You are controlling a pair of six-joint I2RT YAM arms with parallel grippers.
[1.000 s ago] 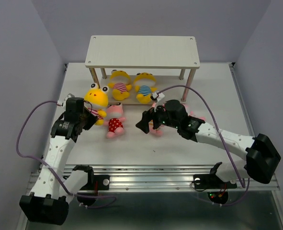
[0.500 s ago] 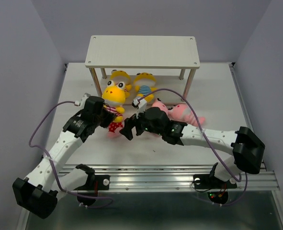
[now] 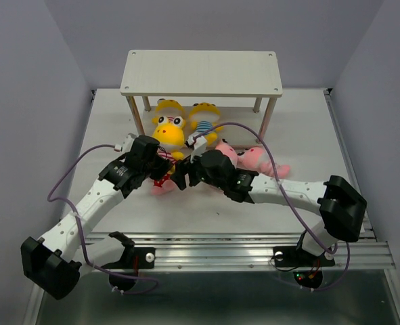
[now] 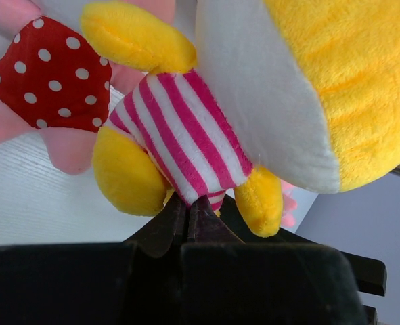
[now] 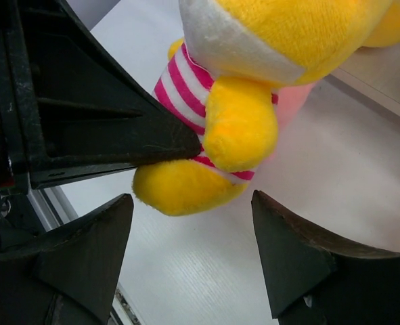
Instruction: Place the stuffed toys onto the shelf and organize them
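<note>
L pincer (image 4: 189, 211) pinches striped yellow toy (image 4: 206, 142), R pincer (image 5: 193, 261) spread nearby.

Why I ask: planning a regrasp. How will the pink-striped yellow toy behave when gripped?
Probably soft: the left gripper pinches the yellow toy nearly flat at its striped body. Likely top-heavy; its large head may flop. Plush fabric should resist slipping.
</note>
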